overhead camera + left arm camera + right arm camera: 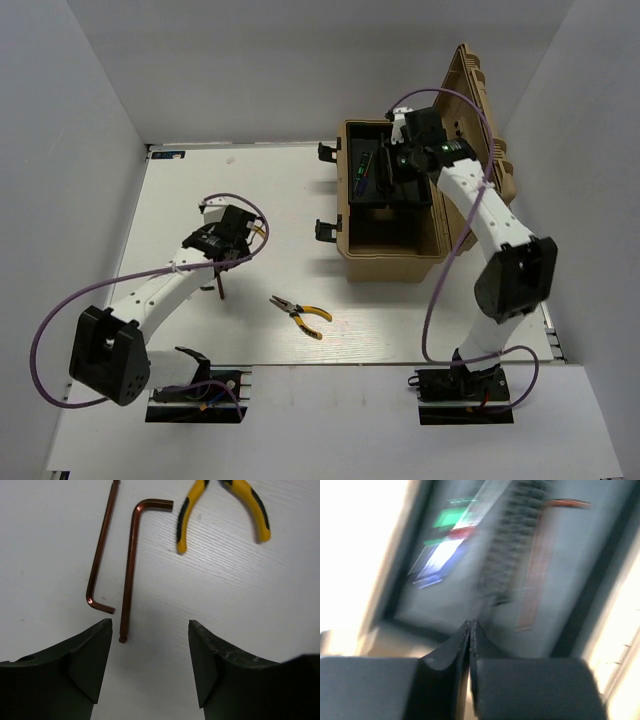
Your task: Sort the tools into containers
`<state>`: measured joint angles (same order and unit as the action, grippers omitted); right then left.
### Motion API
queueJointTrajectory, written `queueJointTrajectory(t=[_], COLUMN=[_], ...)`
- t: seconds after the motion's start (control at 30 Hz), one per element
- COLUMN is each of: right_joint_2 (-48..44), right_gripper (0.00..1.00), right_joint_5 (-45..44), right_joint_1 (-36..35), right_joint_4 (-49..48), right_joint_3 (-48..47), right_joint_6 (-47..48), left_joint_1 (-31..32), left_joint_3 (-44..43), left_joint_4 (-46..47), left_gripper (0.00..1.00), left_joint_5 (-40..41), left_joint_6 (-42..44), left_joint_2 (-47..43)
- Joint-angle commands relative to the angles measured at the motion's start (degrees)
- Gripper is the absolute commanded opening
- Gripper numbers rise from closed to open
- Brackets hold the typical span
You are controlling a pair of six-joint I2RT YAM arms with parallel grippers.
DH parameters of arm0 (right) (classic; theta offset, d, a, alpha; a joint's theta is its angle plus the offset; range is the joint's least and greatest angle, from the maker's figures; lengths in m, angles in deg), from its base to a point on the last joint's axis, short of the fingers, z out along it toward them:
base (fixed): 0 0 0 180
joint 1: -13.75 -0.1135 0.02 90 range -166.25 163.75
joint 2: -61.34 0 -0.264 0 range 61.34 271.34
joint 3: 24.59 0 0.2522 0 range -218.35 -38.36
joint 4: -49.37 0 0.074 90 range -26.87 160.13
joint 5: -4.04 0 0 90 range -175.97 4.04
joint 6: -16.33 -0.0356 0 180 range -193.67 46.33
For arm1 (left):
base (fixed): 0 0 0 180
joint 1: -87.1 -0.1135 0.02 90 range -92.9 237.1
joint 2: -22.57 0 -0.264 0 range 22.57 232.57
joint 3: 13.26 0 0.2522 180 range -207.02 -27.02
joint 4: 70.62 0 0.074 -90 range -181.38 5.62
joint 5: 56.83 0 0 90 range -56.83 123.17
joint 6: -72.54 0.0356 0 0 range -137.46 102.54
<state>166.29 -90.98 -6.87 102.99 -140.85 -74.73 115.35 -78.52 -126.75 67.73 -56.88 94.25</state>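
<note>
Yellow-handled pliers (300,315) lie nearest our side of the white table (200,190). They sit alone in the open stretch between the two arms, nose pointing toward the far left.

Farther in, the left gripper (150,630) hangs low over the table with its fingers spread wide and nothing held. From its wrist camera we see two coppery-brown L-shaped hex keys (131,570) lying side by side on the table, close but not touching. The longer one's straight end reaches in between the fingertips, close to one of them yet apart from it. The shorter one's bend lies just beyond that same fingertip. Past the keys lies a second pair of pliers (184,522); only its yellow and black handles show at the top edge.

Farthest away stands the tan toolbox (395,265), open, its lid (480,110) tipped back. A black tray (390,200) fills its far part, and a green and black screwdriver (357,182) lies along the tray's left side. The right gripper (470,625) is above this tray, fingers pressed together with nothing visible between them. Its wrist view is badly blurred. We make out green and blue-red streaks and a reddish L-shaped streak on the tray floor, but cannot tell what they are.
</note>
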Motion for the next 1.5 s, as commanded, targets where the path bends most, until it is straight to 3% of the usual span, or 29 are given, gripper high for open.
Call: queueJointTrajectory(t=[0.0,0.07,0.2,0.33,0.43,0.7,0.8,0.87,0.97,1.03,1.3,1.47], right_joint_2=[-9.74,-11.86,-14.15,-15.38,-16.26,-17.49,-18.55,-18.90,-19.34,-19.43,-21.10,-21.71], right_gripper=[0.04,0.00,0.00,0.00,0.00,0.00,0.00,0.00,0.00,0.00,0.00,0.00], right_joint_5=[26.10,31.53,30.68,30.50,30.85,31.29,31.30,31.47,32.26,32.52,32.96,33.32], right_joint_1=[-0.73,-1.17,-3.02,-3.63,-4.25,-4.78,-4.69,-4.78,-4.60,-4.60,-4.43,-4.34], right_joint_4=[-3.20,-5.30,-5.32,-5.58,-6.19,-6.90,-7.25,-7.69,-7.60,-7.69,-8.30,-8.31], right_joint_3=[3.52,7.04,8.89,11.00,12.49,13.55,14.43,14.87,15.13,15.22,16.72,17.42], right_joint_6=[0.79,0.80,2.45,2.38,1.85,1.50,-0.08,-0.26,-0.96,-1.22,-1.49,-1.49], left_joint_1=[-5.29,-7.76,-16.36,-19.10,-19.64,-20.16,-20.16,-20.16,-20.69,-20.69,-20.69,-20.69], left_joint_3=[-2.20,-2.20,-3.95,-5.26,-6.50,-5.97,-5.45,-4.74,-4.74,-4.13,-3.43,-4.30], left_joint_4=[3.86,6.41,9.48,13.37,11.78,12.93,12.93,13.54,13.54,13.54,13.54,11.79], left_gripper=[0.72,0.66,0.55,0.58,0.62,0.62,0.55,0.44,0.35,0.33,0.00,0.00], left_joint_5=[-1.33,-3.10,-8.70,-15.84,-15.85,-17.08,-16.37,-16.37,-16.98,-17.78,-18.31,-18.31], left_joint_6=[4.52,6.98,11.10,14.54,15.07,15.07,14.46,14.46,14.46,14.46,13.93,13.93], left_joint_2=[2.23,5.73,12.06,15.85,19.71,24.64,24.65,25.18,26.49,26.49,23.78,16.31])
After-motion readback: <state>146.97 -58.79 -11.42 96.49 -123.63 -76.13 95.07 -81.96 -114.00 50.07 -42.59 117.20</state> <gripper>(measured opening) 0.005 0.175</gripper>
